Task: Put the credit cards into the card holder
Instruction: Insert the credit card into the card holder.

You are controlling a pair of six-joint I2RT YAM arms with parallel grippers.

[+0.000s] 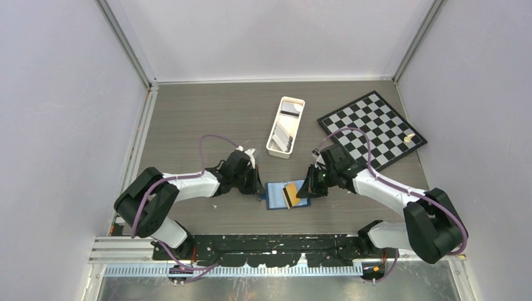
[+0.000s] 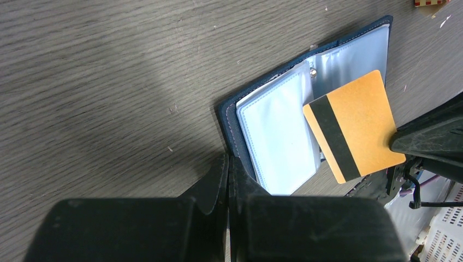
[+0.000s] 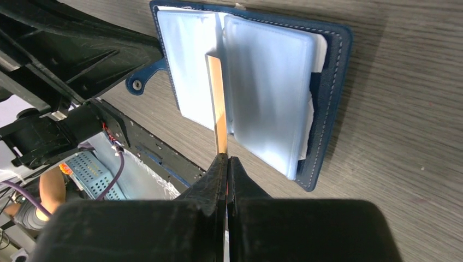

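Presently: left gripper (image 2: 228, 164), jaws closed, tips at the left edge of the open navy-blue folding card holder (image 2: 273, 142), which lies flat on the grey wood-grain table (image 2: 109, 82). The tan-gold plastic card (image 2: 360, 120), black-striped, sits over the holder's right half and is not yet sleeved. The right gripper (image 3: 226, 164) is clamped on the card's outer edge. Risk: the card's edge may miss the sleeve mouth and buckle a clear leaf, or shove the holder aside.

My R gripper (image 1: 308, 189) pinches gold card (image 1: 292, 194) over open card holder (image 1: 275, 197); L gripper (image 1: 258, 186) at holder's left edge.
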